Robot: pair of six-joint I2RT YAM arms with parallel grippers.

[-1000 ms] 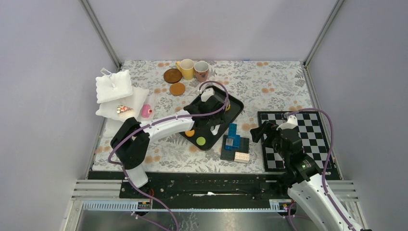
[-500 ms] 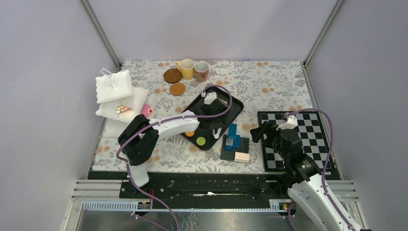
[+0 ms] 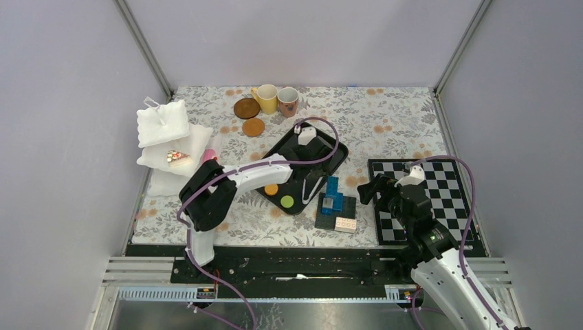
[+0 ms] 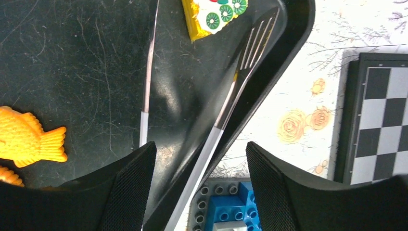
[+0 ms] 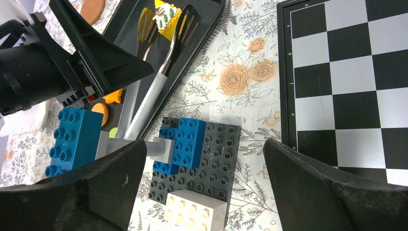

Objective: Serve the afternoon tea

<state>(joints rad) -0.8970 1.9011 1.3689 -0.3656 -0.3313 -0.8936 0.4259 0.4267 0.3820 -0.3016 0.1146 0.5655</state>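
A black tray holds an orange cookie, a green cookie and a yellow iced cake. Metal tongs lie along its right side. My left gripper hangs open over the tongs' handles, gripping nothing; from above it is over the tray. A fish-shaped orange cookie lies to its left. At the back stand a yellow mug, a patterned mug and two brown coasters. My right gripper is open and empty over the left edge of the chessboard.
The blue and black brick stack sits just right of the tray, and a chessboard lies further right. A white tiered stand at the left carries a small cake. Walls close three sides.
The left arm's elbow has swung right and its gripper has shifted slightly right over the tray, with its jaws wider apart. The right arm has not moved.
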